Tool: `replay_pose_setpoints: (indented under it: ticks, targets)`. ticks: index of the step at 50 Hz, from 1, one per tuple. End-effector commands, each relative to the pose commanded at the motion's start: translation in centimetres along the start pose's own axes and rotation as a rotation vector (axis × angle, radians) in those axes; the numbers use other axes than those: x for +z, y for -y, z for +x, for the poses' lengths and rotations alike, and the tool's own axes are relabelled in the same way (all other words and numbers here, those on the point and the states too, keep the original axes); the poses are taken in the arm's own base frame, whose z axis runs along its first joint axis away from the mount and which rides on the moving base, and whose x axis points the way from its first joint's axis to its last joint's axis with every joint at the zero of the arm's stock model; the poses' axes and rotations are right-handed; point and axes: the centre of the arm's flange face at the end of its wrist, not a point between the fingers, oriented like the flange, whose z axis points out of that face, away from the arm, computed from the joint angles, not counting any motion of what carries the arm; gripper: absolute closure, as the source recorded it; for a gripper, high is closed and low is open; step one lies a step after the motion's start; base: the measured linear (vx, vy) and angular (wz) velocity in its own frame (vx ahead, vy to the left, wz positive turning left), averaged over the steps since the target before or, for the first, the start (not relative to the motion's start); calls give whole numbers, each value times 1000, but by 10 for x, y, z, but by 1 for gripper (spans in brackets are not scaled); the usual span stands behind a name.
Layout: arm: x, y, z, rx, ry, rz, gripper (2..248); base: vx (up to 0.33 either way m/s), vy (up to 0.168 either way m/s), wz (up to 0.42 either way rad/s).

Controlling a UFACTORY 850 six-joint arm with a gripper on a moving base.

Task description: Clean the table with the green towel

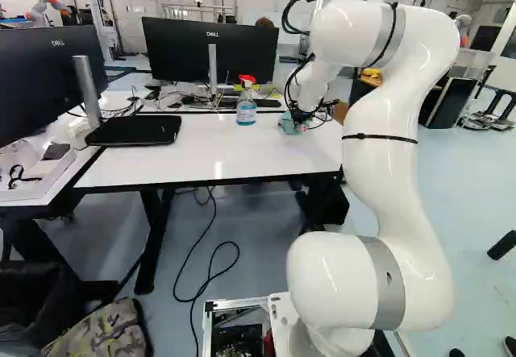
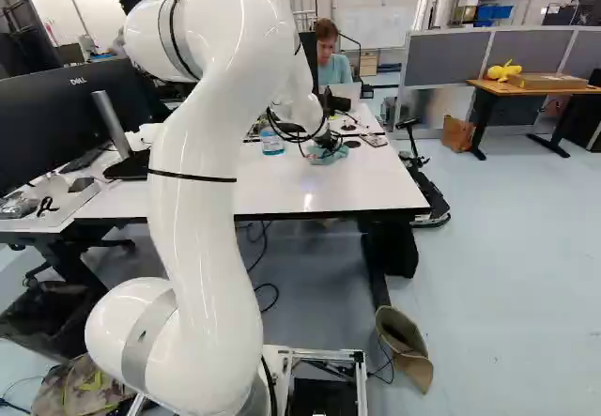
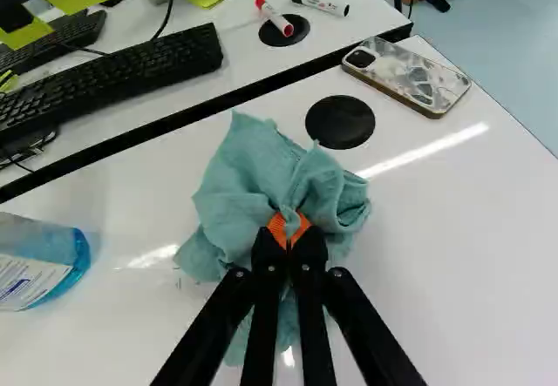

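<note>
White counter, glossy; green towel bunched on its far right part. Hand: fingers nearly together, a fold of the towel pinched between them. Recommended: light, even downward pressure, so the loose cloth spreads, then slow overlapping strokes towards the near edge, clear of the spray bottle at left and the phone at right, either easily knocked.

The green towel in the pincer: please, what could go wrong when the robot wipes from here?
The spray bottle stands beside the towel; a wide sweep could tip it over. The phone lies near the edge of the table, so a push might drop it. The pincer holds the towel bunched, so it may wipe unevenly.
</note>
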Motion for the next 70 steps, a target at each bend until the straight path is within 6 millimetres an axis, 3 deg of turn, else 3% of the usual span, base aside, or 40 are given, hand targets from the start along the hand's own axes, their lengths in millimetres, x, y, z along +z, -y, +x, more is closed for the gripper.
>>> replay_pose_setpoints:
  ticks: [17,41,59,70]
  targets:
    - [-5,27,-8,-29,9,29,224,0,0,0]
    - [-31,56,-33,-67,38,62,224,0,0,0]
    - [-54,73,-54,-94,61,84,224,0,0,0]
    - [-69,73,-67,-102,74,88,224,0,0,0]
